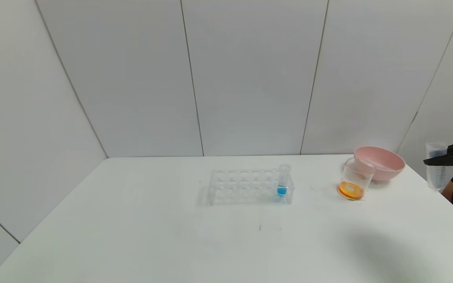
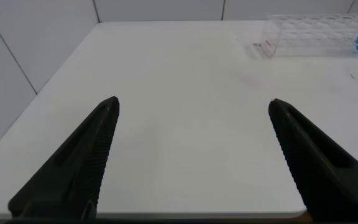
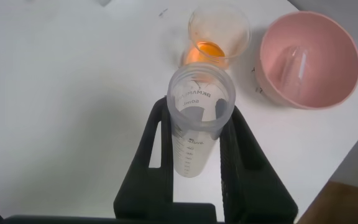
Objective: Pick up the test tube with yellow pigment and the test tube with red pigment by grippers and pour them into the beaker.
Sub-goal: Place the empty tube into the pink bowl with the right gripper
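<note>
My right gripper (image 1: 433, 160) hangs at the table's far right edge, right of the pink bowl. It is shut on an upright clear graduated test tube (image 1: 435, 167), seen from above in the right wrist view as the test tube (image 3: 199, 121) between my right gripper's (image 3: 197, 112) black fingers. No pigment shows in it, so I cannot tell whether it is the yellow or the red one. The beaker (image 1: 354, 180), also the beaker (image 3: 219, 37), stands beside the bowl with orange liquid at its bottom. My left gripper (image 2: 194, 106) is open over bare table near the front left edge.
The pink bowl (image 1: 392, 158) stands at the back right; another clear tube (image 3: 293, 65) lies inside the bowl (image 3: 334, 34). A clear rack (image 1: 246, 186) in the middle holds one blue-liquid tube (image 1: 282, 184); the rack (image 2: 316, 34) also shows beyond my left gripper.
</note>
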Motion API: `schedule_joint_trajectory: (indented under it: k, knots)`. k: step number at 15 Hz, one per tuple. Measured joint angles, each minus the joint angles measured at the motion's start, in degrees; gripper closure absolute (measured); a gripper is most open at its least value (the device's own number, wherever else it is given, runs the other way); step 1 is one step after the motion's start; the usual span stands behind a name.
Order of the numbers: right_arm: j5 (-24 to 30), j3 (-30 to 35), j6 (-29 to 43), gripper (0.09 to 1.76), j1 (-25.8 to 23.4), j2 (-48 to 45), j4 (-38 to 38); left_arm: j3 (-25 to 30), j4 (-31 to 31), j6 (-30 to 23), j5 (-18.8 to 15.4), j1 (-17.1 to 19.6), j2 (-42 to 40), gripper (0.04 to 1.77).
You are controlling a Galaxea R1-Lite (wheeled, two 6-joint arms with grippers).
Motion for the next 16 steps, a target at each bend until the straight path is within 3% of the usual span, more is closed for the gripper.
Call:
schedule_joint_trajectory:
  k: [3,7,11,14,16]
  knots:
    - [1.4,9.1,5.4,1.36,-3.7,-1.9,-12.1,0.0,0.0,0.0,0.0,0.0,0.0,0.09]
    - [-0.1,20.1,24.0,1.36,-5.0,-3.1,-37.9,0.0,0.0,0.0,0.0,0.0,0.0,0.09]
    - [-15.5,26.0,39.6,1.36,-0.4,-0.4,-60.6,0.0,0.0,0.0,0.0,0.0,0.0,0.09]
    - [-26.1,25.9,43.1,1.36,4.6,4.8,-68.1,0.0,0.0,0.0,0.0,0.0,0.0,0.09]
    - [-29.6,24.1,44.2,1.36,7.7,8.5,-69.1,0.0,0.0,0.0,0.0,0.0,0.0,0.09]
